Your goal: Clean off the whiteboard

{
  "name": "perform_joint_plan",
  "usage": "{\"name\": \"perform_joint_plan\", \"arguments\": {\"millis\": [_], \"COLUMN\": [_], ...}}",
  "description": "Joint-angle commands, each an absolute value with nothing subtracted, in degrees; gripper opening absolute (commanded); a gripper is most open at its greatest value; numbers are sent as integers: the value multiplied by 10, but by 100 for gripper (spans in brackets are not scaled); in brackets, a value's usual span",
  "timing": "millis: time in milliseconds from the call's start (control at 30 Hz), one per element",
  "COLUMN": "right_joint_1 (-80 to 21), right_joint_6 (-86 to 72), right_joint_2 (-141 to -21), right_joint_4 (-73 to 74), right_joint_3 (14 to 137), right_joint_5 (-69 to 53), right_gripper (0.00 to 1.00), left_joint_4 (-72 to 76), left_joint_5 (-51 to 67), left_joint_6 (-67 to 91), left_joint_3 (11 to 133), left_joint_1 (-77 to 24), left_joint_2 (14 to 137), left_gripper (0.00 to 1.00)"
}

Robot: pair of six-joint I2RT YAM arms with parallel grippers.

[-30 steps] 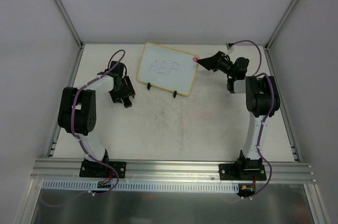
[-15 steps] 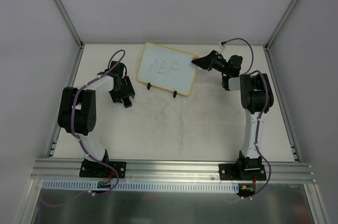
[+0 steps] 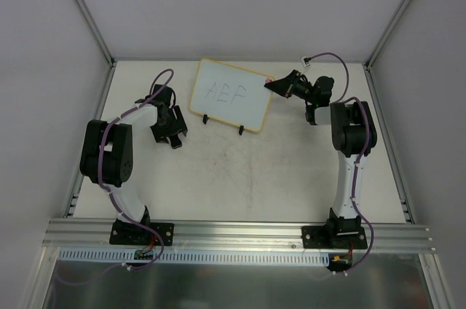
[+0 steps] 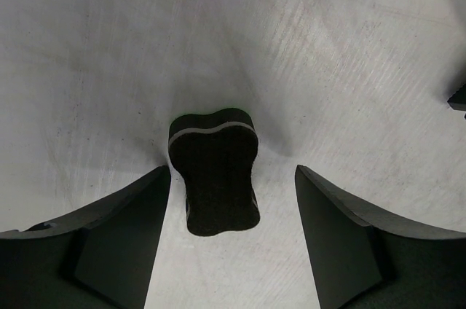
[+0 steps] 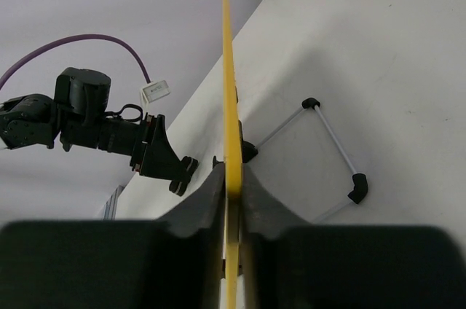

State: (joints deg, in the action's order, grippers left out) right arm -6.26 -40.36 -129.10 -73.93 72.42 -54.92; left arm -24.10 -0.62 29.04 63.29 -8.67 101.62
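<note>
The whiteboard (image 3: 231,95), pale-framed with handwritten letters on it, stands tilted on its feet at the back middle of the table. My right gripper (image 3: 271,86) is shut on its upper right corner. In the right wrist view the board's yellow edge (image 5: 227,68) runs straight between the closed fingers (image 5: 211,192) of that gripper (image 5: 233,178). My left gripper (image 3: 173,136) hovers left of the board, open. In the left wrist view a black eraser (image 4: 215,170) lies on the table between the spread fingers of that gripper (image 4: 231,172), untouched.
Behind the board a thin wire stand with black feet (image 5: 331,145) rests on the table. The enclosure's back wall and corner posts stand close behind the board. A purple cable (image 3: 336,58) loops over the right arm.
My right gripper has moved in onto the board's upper right corner and closed on its edge. The left arm has barely moved.
</note>
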Motion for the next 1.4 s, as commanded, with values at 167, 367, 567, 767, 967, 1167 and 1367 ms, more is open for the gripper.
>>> {"name": "perform_joint_plan", "arguments": {"millis": [167,367,567,767,967,1167,1367], "right_joint_1": [-66,-67,-67,-66,-66,-67,-66], "right_joint_6": [-424,-418,-417,-414,-412,-411,-409], "right_joint_2": [-1301,-1296,-1297,-1298,-1297,-1298,-1297], "right_joint_4": [-875,-876,-876,-878,-877,-877,-877], "right_joint_3": [760,755,752,751,747,747,744], "right_joint_5": [-578,-579,-584,-584,-585,-585,-588], "right_gripper": [0,0,0,0,0,0,0], "left_joint_4": [-272,-272,-274,-279,-281,-283,-282], "left_joint_5": [-8,-30,-31,-44,-53,-57,-63], "left_joint_6": [284,281,285,283,286,284,288], "left_joint_3": [643,652,660,659,657,657,646], "left_joint_1": [-95,-96,-96,-96,-96,-98,-98], "left_joint_2": [1005,1018,1026,1022,1035,1046,1026], "left_gripper": [71,69,59,52,47,35,5]}}
